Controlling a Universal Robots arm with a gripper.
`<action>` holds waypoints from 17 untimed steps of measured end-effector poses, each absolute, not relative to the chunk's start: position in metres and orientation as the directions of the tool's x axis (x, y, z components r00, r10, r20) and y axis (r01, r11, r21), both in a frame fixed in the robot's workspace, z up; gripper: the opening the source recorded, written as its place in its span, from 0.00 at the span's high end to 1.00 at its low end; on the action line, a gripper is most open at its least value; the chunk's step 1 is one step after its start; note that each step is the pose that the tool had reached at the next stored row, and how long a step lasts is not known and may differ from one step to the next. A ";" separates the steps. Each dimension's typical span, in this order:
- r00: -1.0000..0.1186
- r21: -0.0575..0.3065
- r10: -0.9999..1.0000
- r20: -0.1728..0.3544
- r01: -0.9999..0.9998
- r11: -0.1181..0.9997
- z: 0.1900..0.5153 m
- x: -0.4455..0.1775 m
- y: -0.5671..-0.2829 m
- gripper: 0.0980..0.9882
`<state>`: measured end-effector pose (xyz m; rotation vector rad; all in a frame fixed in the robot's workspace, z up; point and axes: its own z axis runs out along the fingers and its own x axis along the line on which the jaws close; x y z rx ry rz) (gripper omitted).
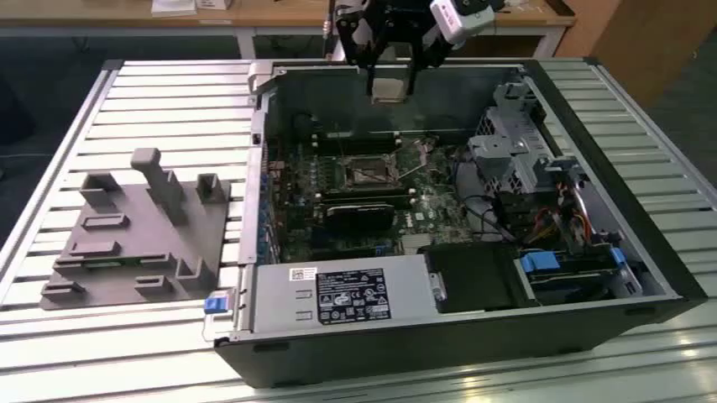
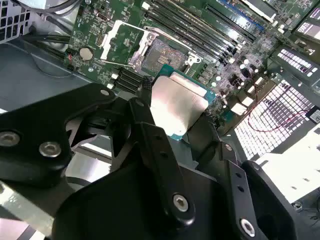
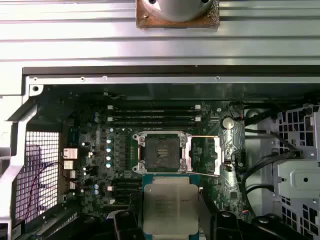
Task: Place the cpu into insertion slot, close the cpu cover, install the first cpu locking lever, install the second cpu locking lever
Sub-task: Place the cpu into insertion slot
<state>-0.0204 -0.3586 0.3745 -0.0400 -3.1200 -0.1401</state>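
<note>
On the slatted metal counter (image 1: pixel 168 92) sits an open computer case (image 1: pixel 627 315) holding a motherboard (image 1: pixel 431 222), its insertion slot (image 3: pixel 161 152) bare and the cpu cover (image 3: pixel 218 155) swung open beside it, while my end effector (image 1: pixel 389 84) hovers above, clamped on the cpu (image 1: pixel 388 91).

The exterior view sits high and well back, tilted down over the open computer case (image 1: pixel 448 346) on the table (image 1: pixel 168 92). The first wrist view looks squarely down onto the motherboard (image 3: pixel 100 170); the second wrist view looks at it obliquely, closer. Both wrist views share the open insertion slot (image 3: pixel 161 151) (image 2: pixel 162 52) and the cpu (image 3: pixel 169 202) (image 2: pixel 177 105).
</note>
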 end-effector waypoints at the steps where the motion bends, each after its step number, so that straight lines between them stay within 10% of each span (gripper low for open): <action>1: -1.000 0.089 0.025 0.019 0.026 0.996 0.374 -0.020 -0.359 0.51; 17: -0.999 0.089 0.046 0.019 0.048 0.995 0.374 -0.020 -0.359 0.51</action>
